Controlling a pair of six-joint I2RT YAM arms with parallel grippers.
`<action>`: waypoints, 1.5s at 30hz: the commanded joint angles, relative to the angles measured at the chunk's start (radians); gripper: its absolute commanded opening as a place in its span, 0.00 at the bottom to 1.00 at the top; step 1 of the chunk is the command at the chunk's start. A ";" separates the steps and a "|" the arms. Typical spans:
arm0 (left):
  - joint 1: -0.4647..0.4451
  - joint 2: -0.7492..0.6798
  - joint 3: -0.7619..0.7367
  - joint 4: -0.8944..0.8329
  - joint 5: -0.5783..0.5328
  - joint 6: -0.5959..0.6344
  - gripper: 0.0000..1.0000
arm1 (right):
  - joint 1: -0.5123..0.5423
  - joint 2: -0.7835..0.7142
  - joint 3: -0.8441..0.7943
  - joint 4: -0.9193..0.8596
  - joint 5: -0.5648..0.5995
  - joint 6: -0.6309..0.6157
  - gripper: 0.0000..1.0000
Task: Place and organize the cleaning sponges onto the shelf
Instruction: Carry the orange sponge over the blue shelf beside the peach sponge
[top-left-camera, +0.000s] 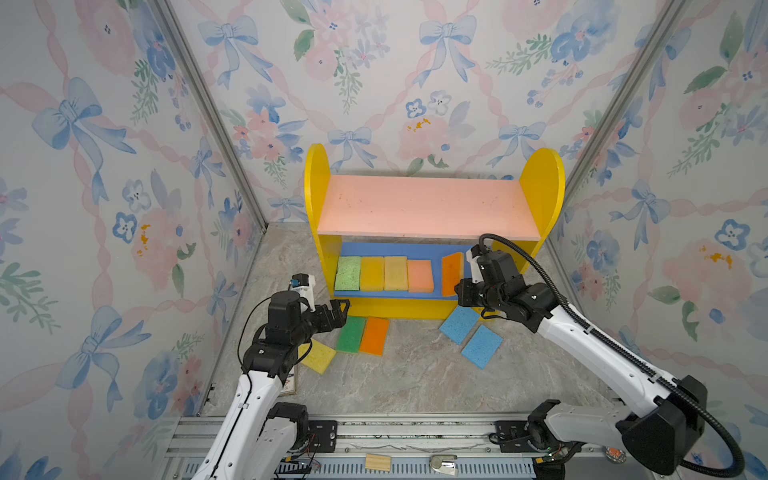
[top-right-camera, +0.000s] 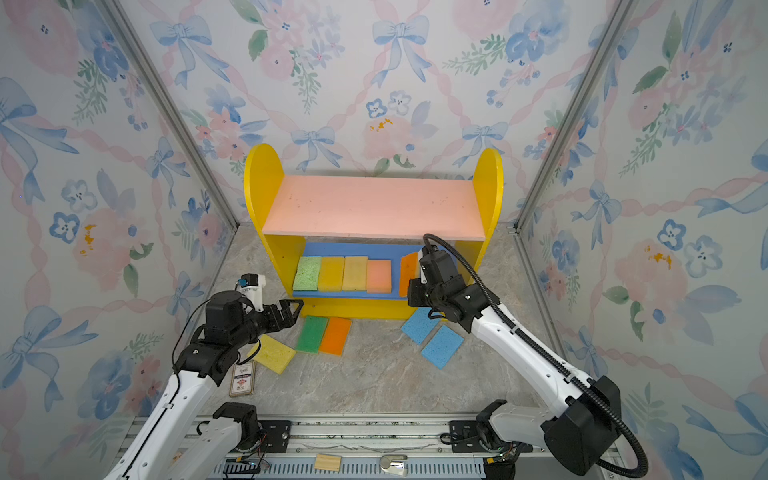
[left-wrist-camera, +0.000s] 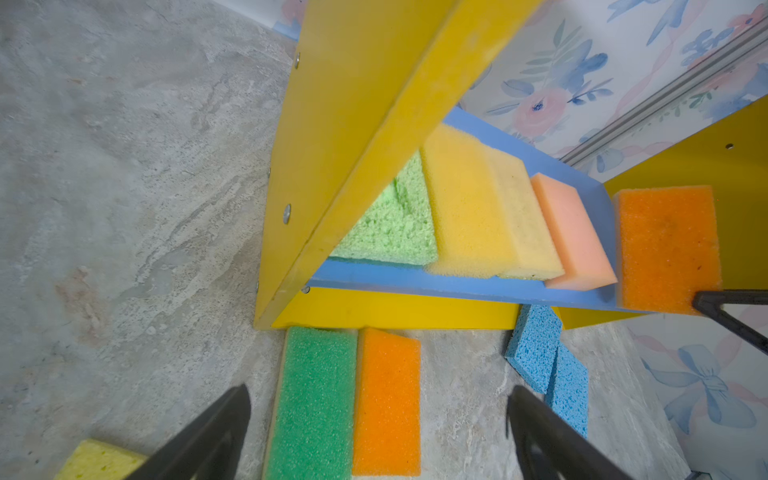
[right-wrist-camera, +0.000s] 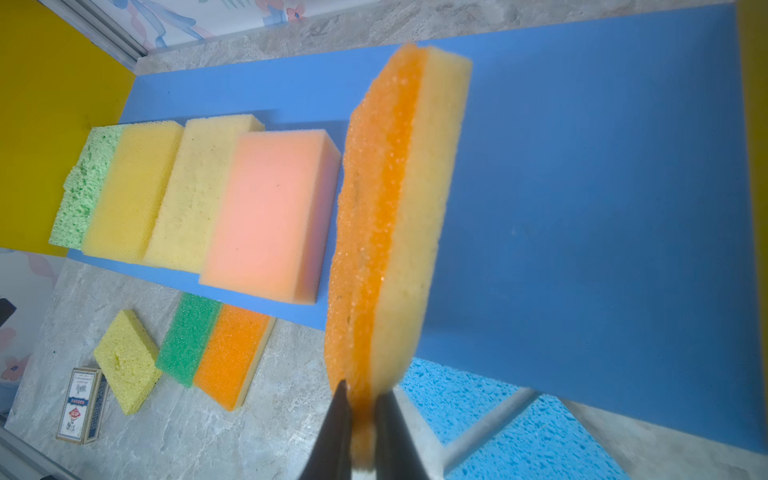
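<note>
The shelf (top-left-camera: 424, 205) stands at the back wall. On its blue lower board (right-wrist-camera: 582, 166) several sponges lie in a row: light green (top-left-camera: 348, 273), two yellow, peach-pink (top-left-camera: 420, 275). Right of them my right gripper (right-wrist-camera: 360, 395) is shut on an orange sponge (top-left-camera: 452, 273) with a yellow back, held on edge over the board. My left gripper (left-wrist-camera: 379, 390) hangs open and empty above a green sponge (left-wrist-camera: 316, 399) and an orange sponge (left-wrist-camera: 386, 399) lying side by side on the table. A yellow sponge (top-left-camera: 318, 355) and two blue sponges (top-left-camera: 460, 324) also lie on the table.
A small card box (top-right-camera: 242, 379) lies beside the left arm. A wooden block (top-left-camera: 377, 462) and a metal piece (top-left-camera: 444, 463) rest on the front rail. Papered walls close in on both sides and behind the shelf.
</note>
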 joint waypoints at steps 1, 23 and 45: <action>-0.005 0.002 -0.014 0.014 0.012 0.018 0.98 | -0.018 0.032 0.031 0.043 -0.023 -0.011 0.13; -0.011 0.005 -0.013 0.015 0.014 0.017 0.98 | -0.071 0.065 0.016 0.036 -0.043 -0.022 0.58; -0.019 0.014 -0.011 0.014 0.018 0.017 0.98 | -0.129 0.123 -0.004 0.065 -0.047 -0.001 0.71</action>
